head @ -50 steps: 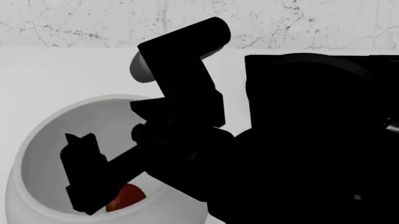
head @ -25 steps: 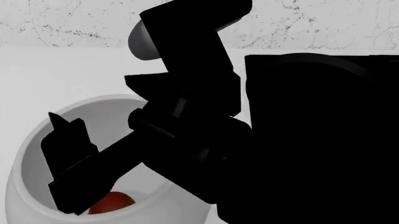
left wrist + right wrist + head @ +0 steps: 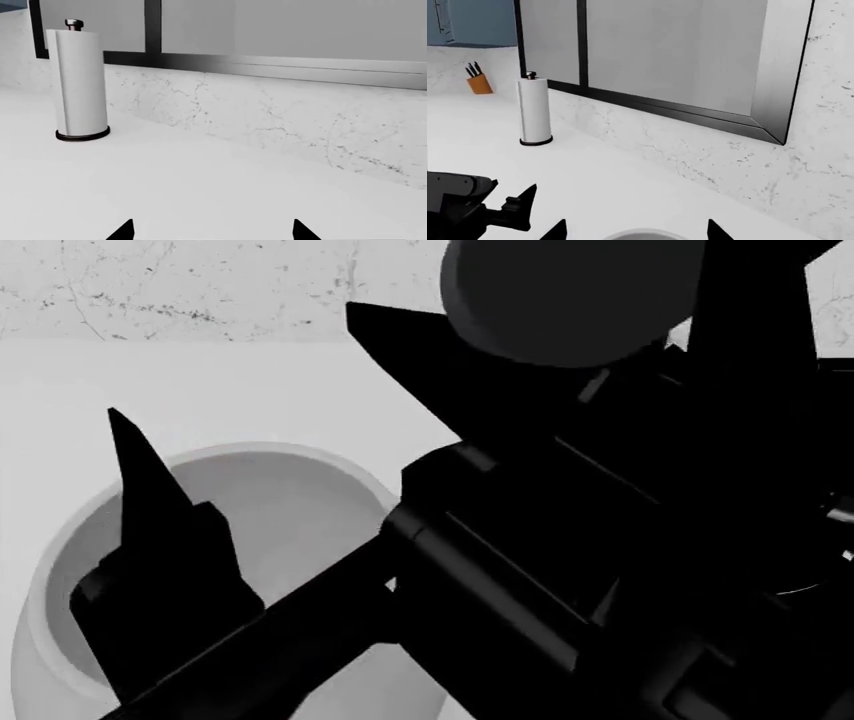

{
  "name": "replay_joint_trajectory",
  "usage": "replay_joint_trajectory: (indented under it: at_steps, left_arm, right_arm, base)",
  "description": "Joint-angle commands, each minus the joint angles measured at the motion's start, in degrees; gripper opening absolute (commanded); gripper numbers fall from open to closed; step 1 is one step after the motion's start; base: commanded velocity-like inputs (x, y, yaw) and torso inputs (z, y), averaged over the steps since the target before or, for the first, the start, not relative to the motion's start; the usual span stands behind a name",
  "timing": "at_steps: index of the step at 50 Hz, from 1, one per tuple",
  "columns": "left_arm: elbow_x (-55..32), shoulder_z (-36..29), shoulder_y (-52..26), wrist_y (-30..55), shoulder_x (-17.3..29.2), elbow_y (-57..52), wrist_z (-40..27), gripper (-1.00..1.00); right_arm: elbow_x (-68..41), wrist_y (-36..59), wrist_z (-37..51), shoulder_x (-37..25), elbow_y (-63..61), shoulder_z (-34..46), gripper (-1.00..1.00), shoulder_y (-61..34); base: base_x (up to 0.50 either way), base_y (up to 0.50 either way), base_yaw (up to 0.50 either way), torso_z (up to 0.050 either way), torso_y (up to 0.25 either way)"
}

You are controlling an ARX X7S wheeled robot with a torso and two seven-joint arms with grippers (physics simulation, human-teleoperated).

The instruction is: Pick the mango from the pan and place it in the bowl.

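Fingertips (image 3: 123, 232) of the left gripper (image 3: 213, 233) stand wide apart with nothing between them, only bare white counter (image 3: 200, 180). Off to one side of it a paper-towel roll (image 3: 81, 80) stands upright on its dark base, near the marbled backsplash (image 3: 280, 125).

From the head camera, the bowl (image 3: 54, 570) sits at the lower left on the counter, its wide mouth tipped toward the lens. A black pointed finger (image 3: 154, 550) rises across that mouth, and the dark arm (image 3: 534, 570) behind it fills the middle and right of the view. The mango cannot be seen — the arm covers most of the bowl's inside. The pan is lost in the black mass at the right.

The right gripper (image 3: 634, 229) is likewise spread, nothing held, with a sliver of the bowl's pale rim showing between its tips. The same towel roll stands farther along the counter, and a knife block (image 3: 478, 82) farther still — beneath a blue-grey cabinet (image 3: 680, 55).
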State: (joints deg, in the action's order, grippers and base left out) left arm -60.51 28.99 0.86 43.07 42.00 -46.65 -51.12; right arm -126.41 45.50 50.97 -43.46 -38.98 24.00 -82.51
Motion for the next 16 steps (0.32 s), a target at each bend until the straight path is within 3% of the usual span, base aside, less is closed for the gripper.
replay_joint_trajectory:
  at_steps: [1, 6, 10, 16]
  left_arm:
    - [0.5, -1.2, -0.5, -0.2, -0.1, 0.1, 0.3, 1.00]
    - [0.6, -1.6, -0.8, -0.3, -0.1, 0.3, 0.5, 1.00]
    - [1.0, -2.4, -1.2, -0.5, -0.2, 0.5, 0.8, 1.00]
    - [2.0, -4.0, -1.9, -0.9, -0.6, 1.1, 1.4, 1.00]
  right_arm:
    - [-3.2, -3.9, 2.4, -7.6, -8.2, -7.4, 1.00, 3.9]
    - [-3.2, -6.8, 2.7, -11.6, -12.7, -13.1, 1.00, 9.5]
    - [-3.8, -10.1, 2.1, -16.2, -16.8, -22.1, 1.00, 17.8]
    - [-7.5, -8.6, 2.9, -17.1, -20.8, -47.2, 1.00, 37.8]
  base:
    - [0.00, 0.00, 0.00, 0.000, 0.000]
    - [0.00, 0.00, 0.00, 0.000, 0.000]
    - [0.00, 0.00, 0.00, 0.000, 0.000]
    - [0.00, 0.00, 0.00, 0.000, 0.000]
